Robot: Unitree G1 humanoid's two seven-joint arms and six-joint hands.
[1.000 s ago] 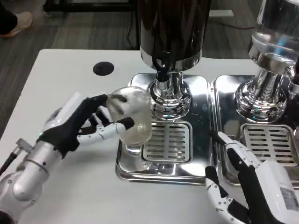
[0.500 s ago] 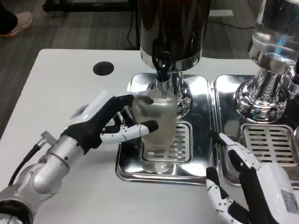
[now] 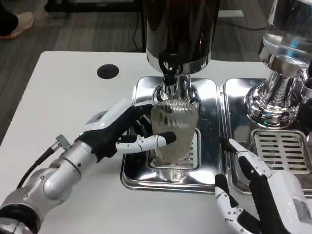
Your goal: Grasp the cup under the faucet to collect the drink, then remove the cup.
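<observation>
Left hand (image 3: pixel 127 132) wrapped around a clear ribbed cup (image 3: pixel 173 129), thumb across the near side, other fingers curled behind the far side. Cup upright, held over the slotted grate (image 3: pixel 193 146) of a shiny metal drip tray (image 3: pixel 131 178), directly beneath the faucet (image 3: pixel 169 73) of a dark drink dispenser (image 3: pixel 181 29). Cannot tell whether the cup's base touches the grate or hangs just above it. Cup apparently without liquid, though hard to judge through the ribbed wall.

Silver left forearm (image 3: pixel 53 178) reaching in from the lower left, behind the hand, with a black cable (image 3: pixel 36 165) trailing from its wrist.

Right hand (image 3: pixel 261 195) low and to the right of the left hand, well apart from the cup, grasping nothing, fingers spread and pointing toward the dispensers, hovering over the front edge between the two trays.

Beyond the right hand, a second drip tray (image 3: pixel 234 87) with its own grate (image 3: pixel 280 151), and above it a second dispenser (image 3: pixel 287 29) with a clear vessel on a chrome base.

Far from the left hand, toward the back left of the white table (image 3: pixel 58 97), a round black cable port (image 3: pixel 107 71).
</observation>
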